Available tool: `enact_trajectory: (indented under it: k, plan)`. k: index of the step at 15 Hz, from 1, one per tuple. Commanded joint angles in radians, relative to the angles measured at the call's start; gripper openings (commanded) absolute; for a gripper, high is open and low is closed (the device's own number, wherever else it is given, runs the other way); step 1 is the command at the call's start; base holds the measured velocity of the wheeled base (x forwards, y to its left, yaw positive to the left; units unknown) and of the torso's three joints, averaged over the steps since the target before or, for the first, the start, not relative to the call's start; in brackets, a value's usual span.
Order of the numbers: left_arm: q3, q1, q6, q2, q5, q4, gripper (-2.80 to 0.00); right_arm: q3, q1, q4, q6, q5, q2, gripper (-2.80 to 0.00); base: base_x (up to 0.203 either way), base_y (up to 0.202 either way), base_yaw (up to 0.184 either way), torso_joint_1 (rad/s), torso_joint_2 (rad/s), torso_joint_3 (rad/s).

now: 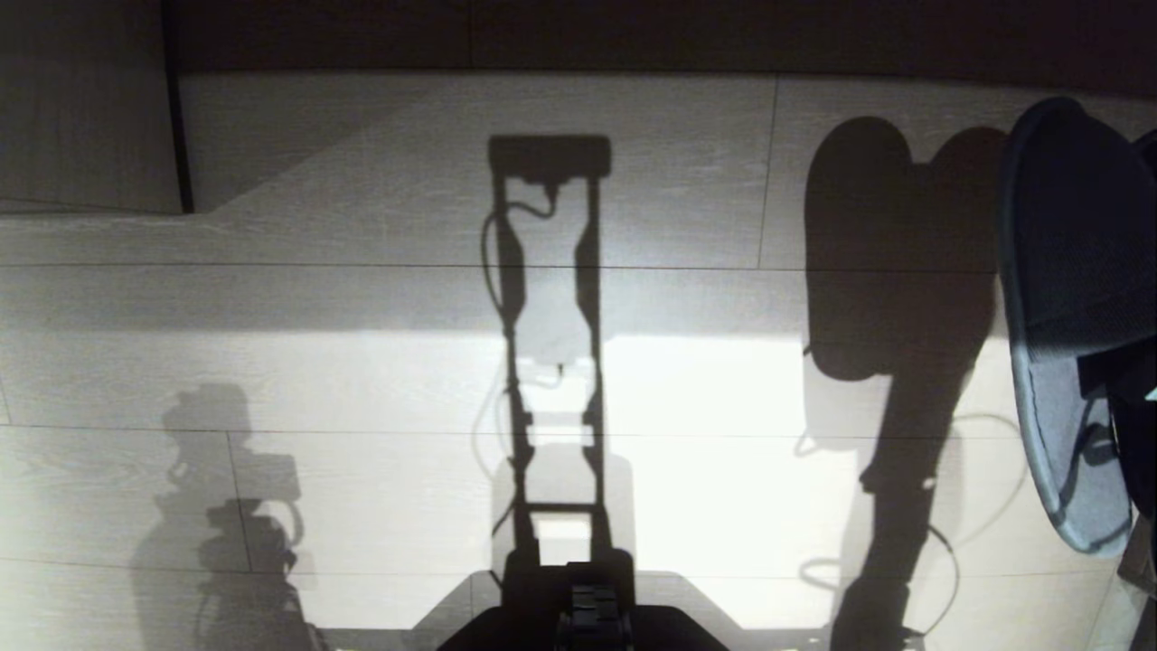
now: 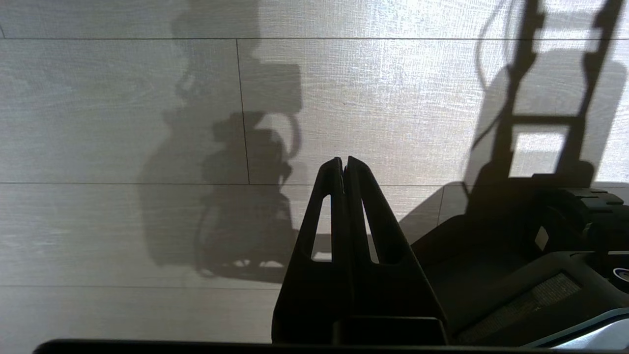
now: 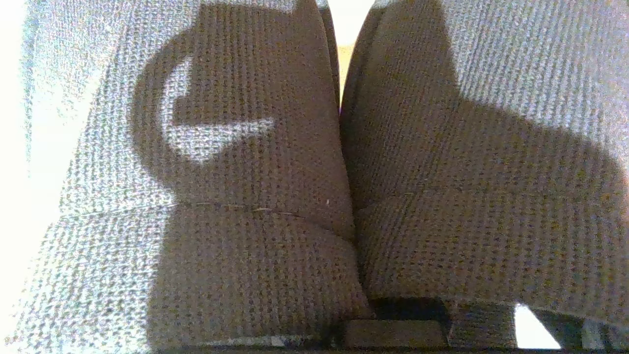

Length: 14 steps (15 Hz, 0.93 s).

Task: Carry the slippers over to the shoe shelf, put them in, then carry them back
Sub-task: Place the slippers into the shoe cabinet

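1. Looking at where things stand: the slippers (image 1: 1071,325) are hanging up off the floor at the far right edge of the head view, soles and sides on show, clear of the pale plank floor (image 1: 362,380).
2. The right gripper itself is basically hidden. The right wrist view is filled by both slippers (image 3: 344,172) pressed side by side, with only a dark bit of the claw peeking out under the fabric. Its jaws are squeezed nearly all the way together, and from how the pair hangs, I'd say it's pinching both slippers together.
3. The left gripper (image 2: 344,164) is parked on the left over bare floor, fingers closed tip to tip with nothing between them. It's not doing anything.
4. No pale wood shoe shelf shows in any view. There's a dark strip (image 1: 633,36) along the far edge and a pale wood panel (image 1: 81,108) at the far left, but I can't tell what either belongs to.
5. My read: this is a carry leg, slippers lifted and in transit. Whether it's heading out to the shelf or coming back, I can't tell.
6. Next move probably needs the base to drive or turn until the drop-off spot is in front of it, keeping the pinch tight so the soft fabric doesn't slide out.
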Motion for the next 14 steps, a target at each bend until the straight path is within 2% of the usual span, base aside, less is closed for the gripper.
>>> enact_trajectory:
  k: [1,4,6,12,14]
  plan:
    - [0.000,0.000,-0.001,0.000,0.000,-0.001,-2.80,0.080,0.000,0.070,-0.002,0.010,-0.185,-2.80,0.000,0.000,0.000,0.000,0.00,0.000]
    - [0.000,0.000,-0.001,0.000,0.000,-0.001,-2.80,0.143,-0.007,0.242,-0.003,0.029,-0.320,-2.80,0.000,0.000,0.000,0.000,0.00,0.000]
    - [0.000,0.000,-0.001,0.000,0.000,-0.001,-2.80,0.159,-0.017,0.295,-0.003,0.041,-0.369,-2.80,0.000,0.000,0.000,0.000,0.00,0.000]
    - [0.000,0.000,-0.001,0.000,0.000,-0.001,-2.80,0.282,-0.043,0.553,-0.006,0.092,-0.698,-2.80,0.000,0.000,0.000,0.000,0.00,0.000]
    - [0.000,0.000,-0.001,0.000,0.000,-0.001,-2.80,0.347,-0.041,0.591,-0.008,0.095,-0.772,-2.80,0.000,0.000,0.000,0.000,0.00,0.000]
